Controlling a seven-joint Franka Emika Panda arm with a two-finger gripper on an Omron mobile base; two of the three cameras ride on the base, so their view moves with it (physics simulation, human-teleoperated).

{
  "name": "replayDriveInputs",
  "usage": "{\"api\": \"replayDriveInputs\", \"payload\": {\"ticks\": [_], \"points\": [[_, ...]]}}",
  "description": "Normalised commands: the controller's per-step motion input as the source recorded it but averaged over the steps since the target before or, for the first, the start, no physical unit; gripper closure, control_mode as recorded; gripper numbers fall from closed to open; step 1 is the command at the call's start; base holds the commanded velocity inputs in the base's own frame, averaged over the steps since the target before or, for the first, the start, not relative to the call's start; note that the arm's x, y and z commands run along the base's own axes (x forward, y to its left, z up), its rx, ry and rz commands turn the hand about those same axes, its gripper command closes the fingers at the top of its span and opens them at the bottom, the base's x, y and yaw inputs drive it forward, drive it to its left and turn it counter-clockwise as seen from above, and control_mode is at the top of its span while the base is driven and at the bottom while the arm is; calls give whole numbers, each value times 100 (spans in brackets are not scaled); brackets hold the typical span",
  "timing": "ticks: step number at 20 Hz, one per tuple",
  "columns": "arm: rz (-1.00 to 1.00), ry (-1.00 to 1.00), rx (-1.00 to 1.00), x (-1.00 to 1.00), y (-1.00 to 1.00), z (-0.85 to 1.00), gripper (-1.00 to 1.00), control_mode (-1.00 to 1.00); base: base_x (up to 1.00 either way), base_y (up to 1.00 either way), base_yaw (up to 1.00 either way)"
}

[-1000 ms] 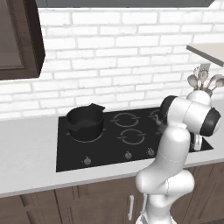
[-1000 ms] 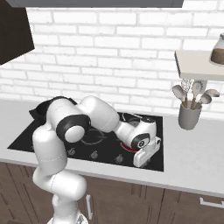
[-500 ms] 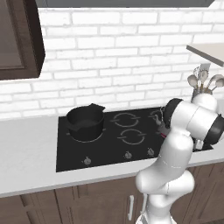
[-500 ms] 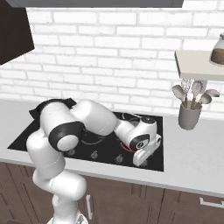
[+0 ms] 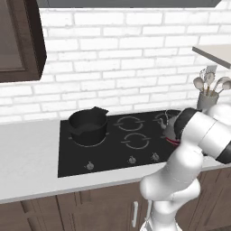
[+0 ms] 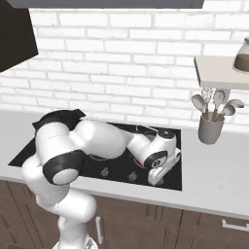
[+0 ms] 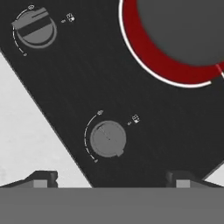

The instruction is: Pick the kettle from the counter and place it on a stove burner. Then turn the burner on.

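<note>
Hand view: gripper (image 7: 111, 178) released, fingers wide apart over knob (image 7: 107, 138); stove burner (image 7: 170, 65) glows red. Left base view: kettle (image 5: 170, 125) upright near cooktop (image 5: 85, 155) right edge, spout pointing left.

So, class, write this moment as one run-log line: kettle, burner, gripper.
kettle: small grey metal kettle on cooktop | burner: ring under it glowing red | gripper: open, above round grey knob, holding nothing

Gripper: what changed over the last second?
The gripper has opened wide above the front knob and holds nothing; the arm swung a little toward the cooktop's right end. The burner glows red under the kettle. Black pot, utensil cup and cooktop stayed put.
</note>
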Motion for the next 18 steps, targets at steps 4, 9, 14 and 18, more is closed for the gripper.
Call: {"api": "replayDriveInputs", "payload": {"ticks": [4, 9, 14, 18], "points": [[0, 0, 0, -76, 0, 17, -100, -100, 0, 0, 0], [0, -5, 0, -87, 0, 27, -100, -100, 0, 0, 0], [0, -6, 0, -58, 0, 18, -100, -100, 0, 0, 0], [0, -4, 0, -11, 0, 1, -100, -100, 0, 0, 0]]}}
